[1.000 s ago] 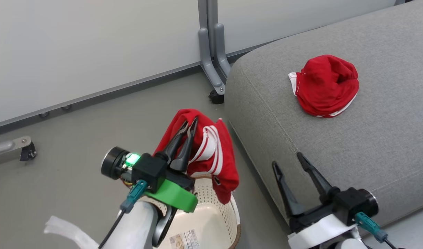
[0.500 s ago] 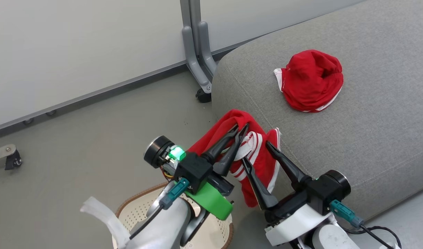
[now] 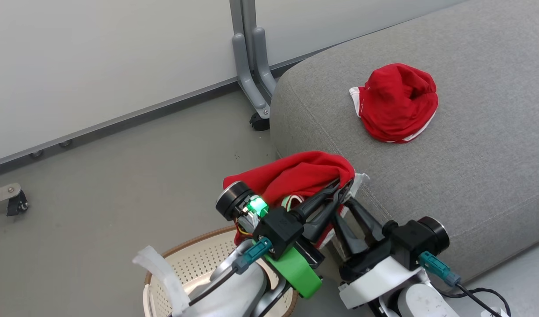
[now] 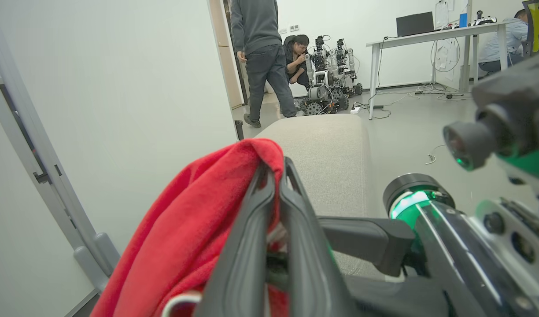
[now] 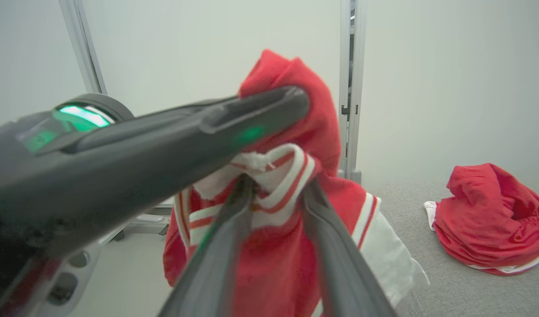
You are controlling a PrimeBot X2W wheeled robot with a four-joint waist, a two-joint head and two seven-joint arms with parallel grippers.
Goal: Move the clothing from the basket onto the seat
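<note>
- Since a second ago your left gripper (image 3: 342,185) has carried the striped garment (image 3: 304,169) from above the basket (image 3: 194,259) to the seat (image 3: 472,176) corner; your right gripper (image 3: 342,208) joined it.
- Left fingers clench the red cloth, keeping it off the grey floor (image 3: 119,176).
- Right fingers straddle its white collar (image 5: 274,171); whether they pinch, I cannot tell.
- Your other garment (image 3: 397,110) lies on the woven seat, well apart.

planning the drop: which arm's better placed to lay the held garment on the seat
Left, likely: left gripper is shut on the red garment beside the seat; right gripper straddles it.
</note>
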